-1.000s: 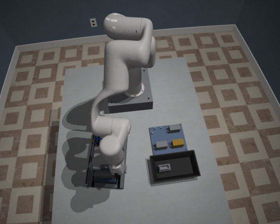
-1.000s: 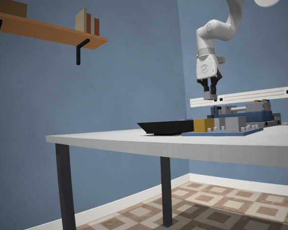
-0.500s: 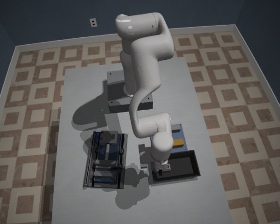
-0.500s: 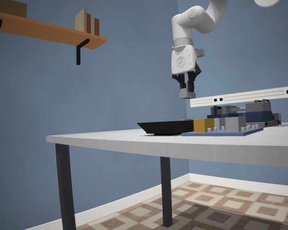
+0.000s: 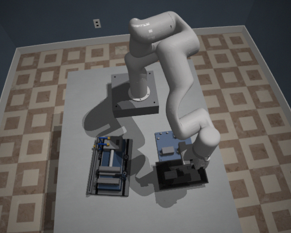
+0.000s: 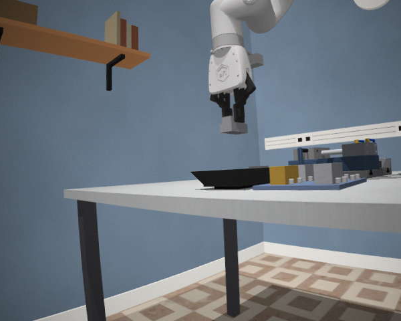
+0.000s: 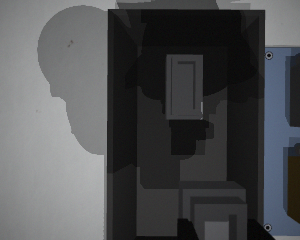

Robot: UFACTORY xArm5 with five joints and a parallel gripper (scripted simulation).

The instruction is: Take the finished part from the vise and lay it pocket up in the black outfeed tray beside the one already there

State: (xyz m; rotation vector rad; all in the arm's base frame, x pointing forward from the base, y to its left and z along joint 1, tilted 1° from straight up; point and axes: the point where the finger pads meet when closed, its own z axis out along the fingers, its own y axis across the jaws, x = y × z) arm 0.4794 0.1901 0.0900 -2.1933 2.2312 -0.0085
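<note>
Finished part (image 6: 233,127) hangs clamped, well above black tray's (image 6: 228,176) rim.

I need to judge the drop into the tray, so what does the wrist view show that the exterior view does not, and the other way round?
Only the wrist view looks into the black outfeed tray: the pocketed part already there lies flat, with bare floor beside it. Only the exterior view shows height: the gripper, shut on the finished part, hangs well above the tray's rim. Both show the tray, the held part and the blue pallet with a yellow block.
</note>
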